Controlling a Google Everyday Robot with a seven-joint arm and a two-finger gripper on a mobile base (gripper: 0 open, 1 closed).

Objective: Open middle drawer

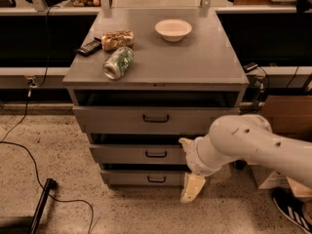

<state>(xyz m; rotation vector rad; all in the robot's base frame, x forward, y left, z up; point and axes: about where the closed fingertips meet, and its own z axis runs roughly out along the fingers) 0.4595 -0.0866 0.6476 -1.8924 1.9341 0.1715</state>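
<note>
The grey cabinet [156, 74] has three drawers stacked in its front. The middle drawer [131, 154] is shallow and grey, with a small black bar handle [156, 154] at its centre. It sits about flush with the drawer below it. The top drawer [112, 121] is taller. The bottom drawer [129, 178] is the narrowest. My gripper [190, 165] is at the right part of the middle drawer's front, right of the handle. It is open, with one cream finger [185, 142] at the drawer's top edge and the other [192, 188] down by the bottom drawer. The white arm covers the drawers' right ends.
On the cabinet top lie a white bowl [173, 29], a tipped can [118, 62], a snack bag [117, 39] and a black remote [88, 47]. A cardboard box [287, 116] and a shoe [292, 211] are at the right. A cable [29, 155] and a black pole [41, 204] lie on the floor at the left.
</note>
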